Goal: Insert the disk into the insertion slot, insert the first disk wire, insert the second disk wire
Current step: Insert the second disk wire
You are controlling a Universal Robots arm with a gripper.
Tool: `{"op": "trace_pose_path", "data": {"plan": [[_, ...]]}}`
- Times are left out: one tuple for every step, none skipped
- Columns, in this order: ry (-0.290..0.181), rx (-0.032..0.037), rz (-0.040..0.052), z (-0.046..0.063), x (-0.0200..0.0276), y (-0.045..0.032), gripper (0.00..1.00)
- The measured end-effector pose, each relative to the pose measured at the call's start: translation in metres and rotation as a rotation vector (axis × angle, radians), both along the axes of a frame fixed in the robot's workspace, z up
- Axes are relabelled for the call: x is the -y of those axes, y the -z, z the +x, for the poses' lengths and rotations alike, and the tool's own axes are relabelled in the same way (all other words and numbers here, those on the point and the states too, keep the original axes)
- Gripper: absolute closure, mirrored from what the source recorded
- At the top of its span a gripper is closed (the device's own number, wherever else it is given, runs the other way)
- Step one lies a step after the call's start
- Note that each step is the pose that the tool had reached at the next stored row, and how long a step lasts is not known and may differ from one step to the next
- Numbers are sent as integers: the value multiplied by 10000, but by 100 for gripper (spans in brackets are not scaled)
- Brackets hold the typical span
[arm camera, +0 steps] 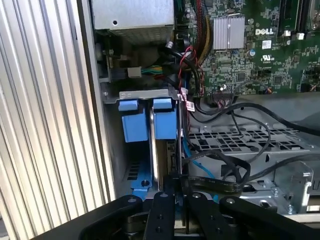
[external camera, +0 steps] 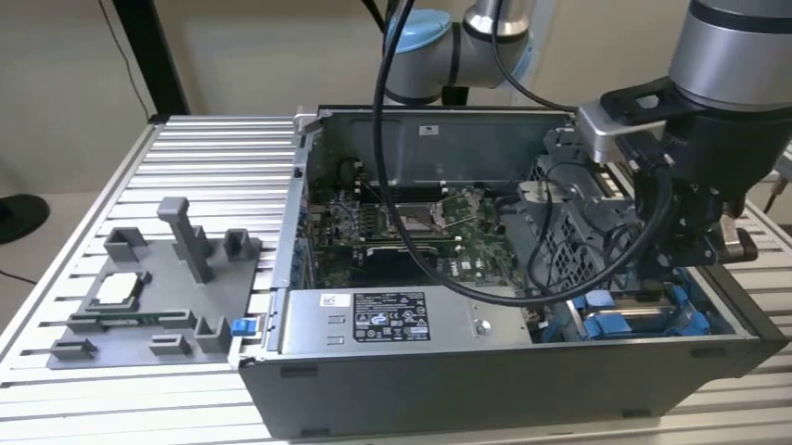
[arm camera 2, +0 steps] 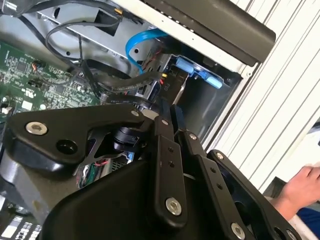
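A silver-grey cylindrical arm point(external camera: 740, 46) with pale blue joint caps is seen in the exterior view, black cables looped beside it. At 6 o'clock in both wrist views, a black gripper point(arm camera 2: 167, 117) with silver screws is shown.

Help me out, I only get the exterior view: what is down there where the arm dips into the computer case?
Observer: In the first wrist view, the gripper points toward two bright blue tabs set side by side.
Operator: Any wires close to it?
Observer: Yes. The second wrist view shows a light blue cable curving just beyond the gripper.
Operator: Is anybody nearby?
Observer: A person's hand is beside the ribbed table, in the second wrist view.
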State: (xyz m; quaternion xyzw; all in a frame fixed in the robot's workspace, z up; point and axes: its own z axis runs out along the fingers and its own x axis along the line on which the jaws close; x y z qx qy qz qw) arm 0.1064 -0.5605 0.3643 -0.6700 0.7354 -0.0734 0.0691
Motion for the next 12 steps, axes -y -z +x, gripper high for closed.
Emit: {"op": "trace_pose_path", "data": {"plan": [[13, -81, -1, 0, 1, 4, 100], [13, -175, -2, 1, 1, 7, 100], [13, -268, -3, 4, 0, 11, 100], [13, -332, -1, 10, 0, 19, 100], [12, -343, 17, 14, 0, 28, 100], [12, -346, 38, 20, 0, 39, 100], [11, -347, 63, 26, 0, 49, 100], [11, -347, 98, 31, 0, 56, 100], [9, -347, 155, 34, 0, 63, 100], [3, -347, 224, 33, 0, 70, 100], [-10, -347, 285, 33, 0, 78, 100], [-22, -347, 329, 34, 0, 86, 100]]}}
